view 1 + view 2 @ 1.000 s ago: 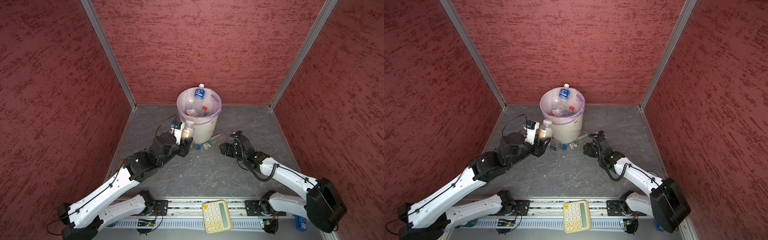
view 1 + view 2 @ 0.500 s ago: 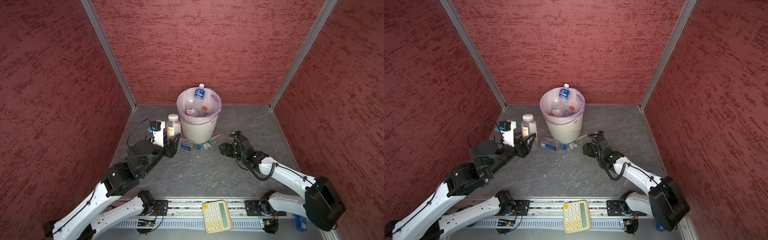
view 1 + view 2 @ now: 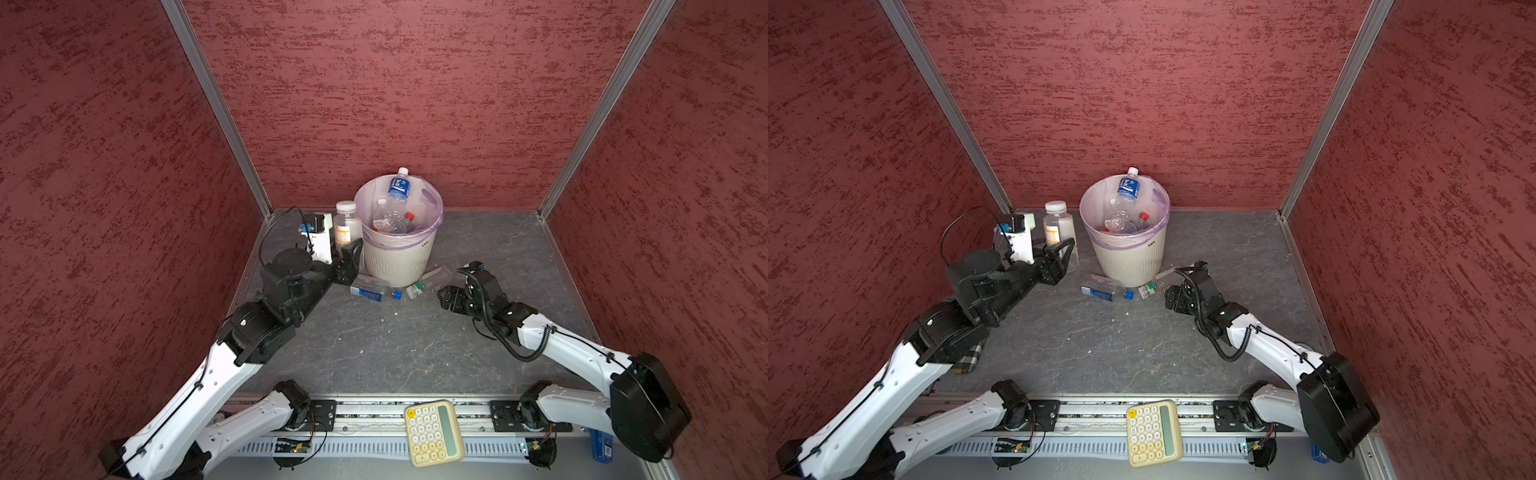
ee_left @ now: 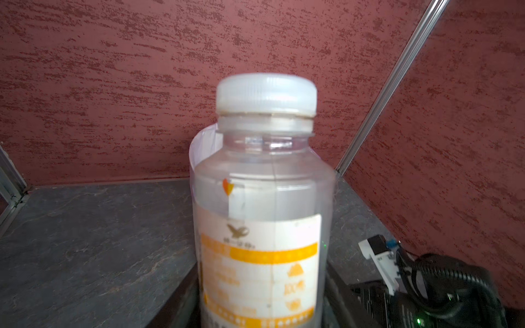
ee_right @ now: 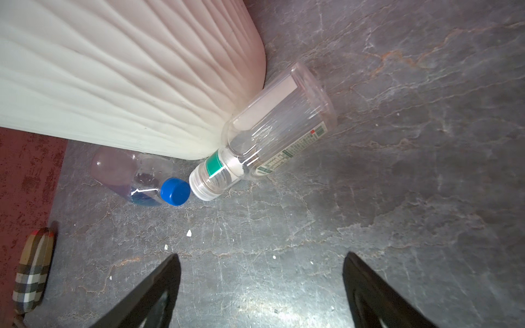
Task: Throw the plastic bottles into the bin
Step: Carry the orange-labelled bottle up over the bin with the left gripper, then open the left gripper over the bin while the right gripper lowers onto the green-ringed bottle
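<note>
left claw: clamped on the white-capped bottle; grip sits low on the body, below the label
white-capped bottle: clear plastic, white and orange label; upright, held off the table; just beside the bin on its left in both top views, outside it; cap about level with the rim
right claw: jaws wide apart, nothing between them; low over the table, near the foot of the bin on its right; both lying bottles are ahead of the tips, neither touched
bin: cream ribbed wall, pale lilac liner folded over the rim; upright near the back wall
in the bin: blue-label bottle leaning, white cap poking above the rim; red-capped bottle lower down; more clear plastic under them, count unclear
blue-capped bottle: lying on the table at the foot of the bin
green-label bottle: on its side, body against the bin wall; its white cap just beside the blue cap
calculator: yellow; on the front rail between the two arm bases
plaid item: on the table under the left arm; cannot tell what it is
</note>
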